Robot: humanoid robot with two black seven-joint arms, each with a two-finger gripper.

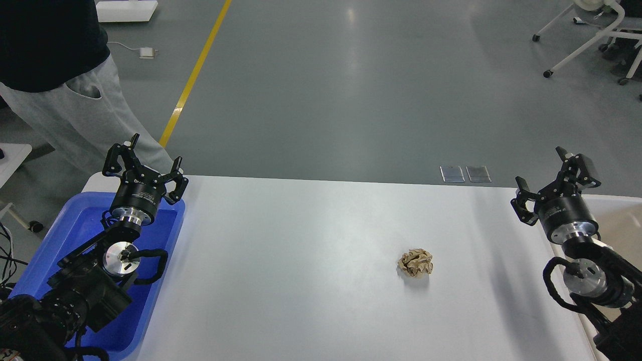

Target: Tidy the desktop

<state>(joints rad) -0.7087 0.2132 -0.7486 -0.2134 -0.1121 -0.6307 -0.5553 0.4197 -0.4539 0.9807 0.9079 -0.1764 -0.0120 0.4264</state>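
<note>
Both the left gripper (144,163) and the right gripper (555,181) hang spread and empty over the surface (301,260) ends, likely parked clear, while the crumpled brown paper ball (416,262) sits right of centre, nearer the right gripper but well apart, toward the near edge.

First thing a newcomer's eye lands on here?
The crumpled brown paper ball, alone on the white desktop, right of centre. Then the two open grippers raised at either end: the left gripper over the blue tray, the right gripper by the beige bin.
</note>
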